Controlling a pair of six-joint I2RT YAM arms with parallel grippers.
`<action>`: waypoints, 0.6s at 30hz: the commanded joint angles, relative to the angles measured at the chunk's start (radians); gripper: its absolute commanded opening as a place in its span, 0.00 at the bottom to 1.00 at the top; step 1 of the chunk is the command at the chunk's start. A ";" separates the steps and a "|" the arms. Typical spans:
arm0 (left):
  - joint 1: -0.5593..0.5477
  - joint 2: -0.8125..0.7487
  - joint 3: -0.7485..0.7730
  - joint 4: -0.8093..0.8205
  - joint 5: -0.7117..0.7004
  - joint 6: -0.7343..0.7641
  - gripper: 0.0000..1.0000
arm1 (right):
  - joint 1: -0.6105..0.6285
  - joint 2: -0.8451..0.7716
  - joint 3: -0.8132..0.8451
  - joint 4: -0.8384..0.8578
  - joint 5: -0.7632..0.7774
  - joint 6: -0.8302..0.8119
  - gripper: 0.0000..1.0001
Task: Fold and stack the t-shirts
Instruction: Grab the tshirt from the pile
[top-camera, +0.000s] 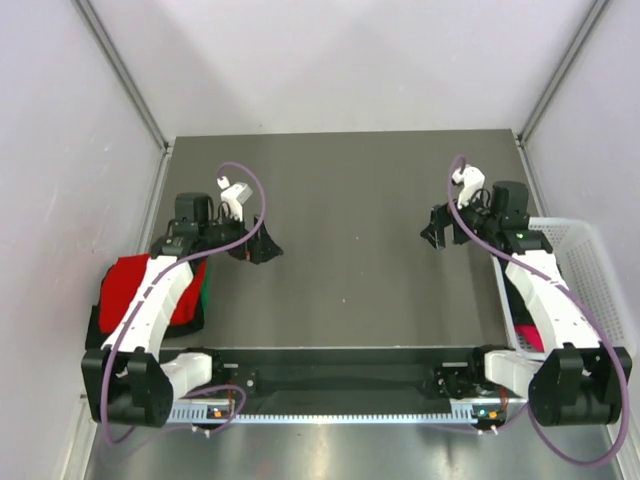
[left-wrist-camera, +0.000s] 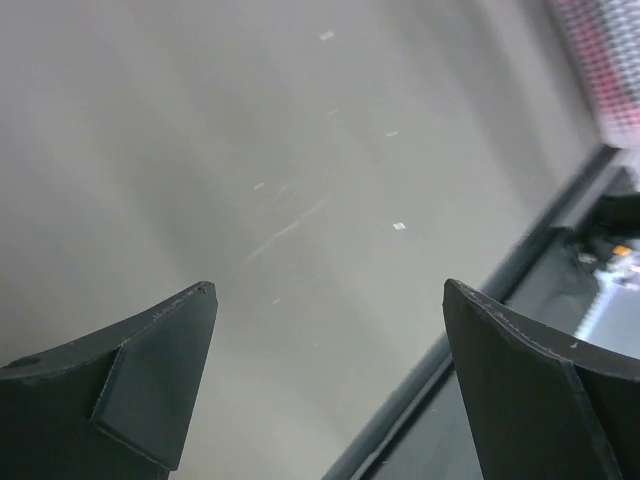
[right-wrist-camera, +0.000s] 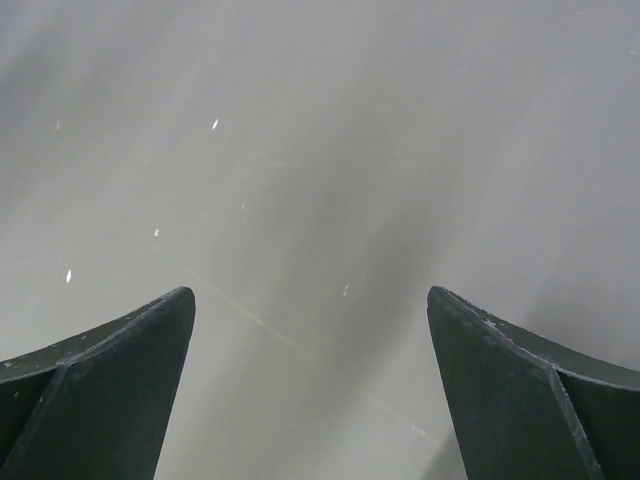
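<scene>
Both pincers stood wide apart and empty. The left pincer (top-camera: 262, 248) and the right pincer (top-camera: 437, 232) each hung over the bare middle of the grey counter (top-camera: 350, 200), and both wrist views showed only counter between the fingers. No shirt lay in that open middle. At the left edge, partly under the left arm, a red shirt (top-camera: 125, 285) sat on top of a pile, with a strip of a green shirt (top-camera: 204, 290) showing along its right side. A dark edge below them may have been a black one, but the arm hid too much to tell. On the right, a white mesh basket (top-camera: 580, 240) held a pink shirt (top-camera: 531, 338) at its near end, and the dark patch beside it could not be made out. So three shirts could be counted for certain, one of each colour, along with one basket, two arms and two pincers. The shirts looked like light, limp cloth that would sag, drag and bunch if lifted at a single point, though they seemed unlikely to slip from a firm pinch or to be damaged. The best hold for the pink one would probably be two spread points along a hem or the shoulders, one per pincer, so that it would hang flat and could be laid out on the counter for folding.
</scene>
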 joint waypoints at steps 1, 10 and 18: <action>0.008 0.032 0.088 -0.031 0.146 0.012 0.99 | -0.064 0.020 0.052 0.068 0.011 0.082 1.00; 0.011 0.118 0.160 -0.148 0.177 0.077 0.99 | -0.472 0.360 0.396 -0.311 -0.255 -0.026 1.00; -0.058 0.268 0.338 -0.340 -0.284 0.228 0.97 | -0.489 0.108 0.224 -0.323 0.285 -0.234 1.00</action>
